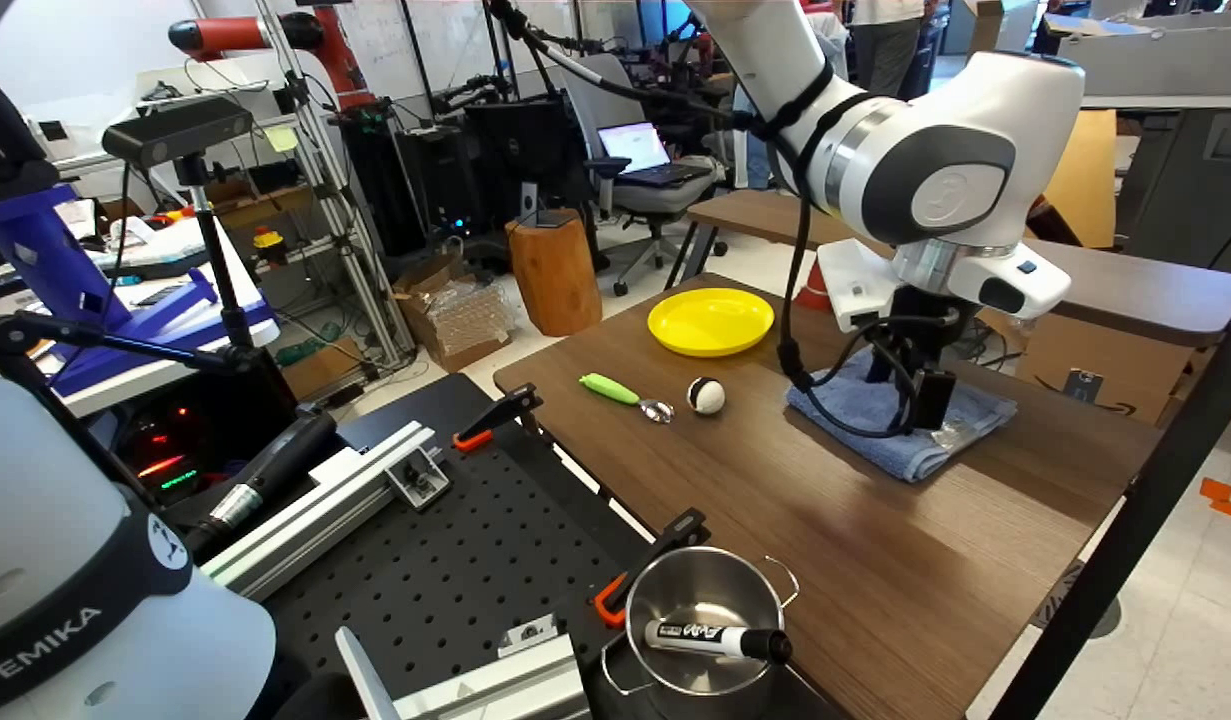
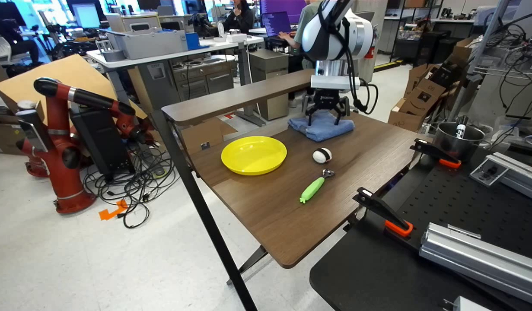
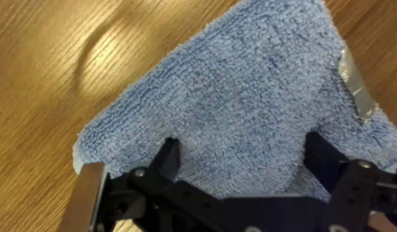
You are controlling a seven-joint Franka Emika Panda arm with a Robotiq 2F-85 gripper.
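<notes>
A folded blue towel (image 3: 233, 80) lies on the brown wooden table (image 1: 805, 520) and fills most of the wrist view. My gripper (image 3: 243, 138) points straight down over it, its fingers wide apart. Both fingertips reach the cloth and seem to touch it, with towel surface spread flat between them and nothing gripped. In an exterior view the gripper (image 2: 323, 123) straddles the middle of the towel (image 2: 322, 133). A shiny, clear strip (image 3: 356, 83), perhaps a tag or plastic, shows at one edge of the towel. The arm's cable partly covers the gripper in an exterior view.
A yellow plate (image 2: 253, 153), a white-and-black ball (image 2: 322, 155) and a green-handled scoop (image 2: 312, 190) sit on the same table. A metal pot (image 1: 705, 570) holding a marker (image 1: 705, 638) stands by the table edge, beside a black clamp (image 1: 675, 540).
</notes>
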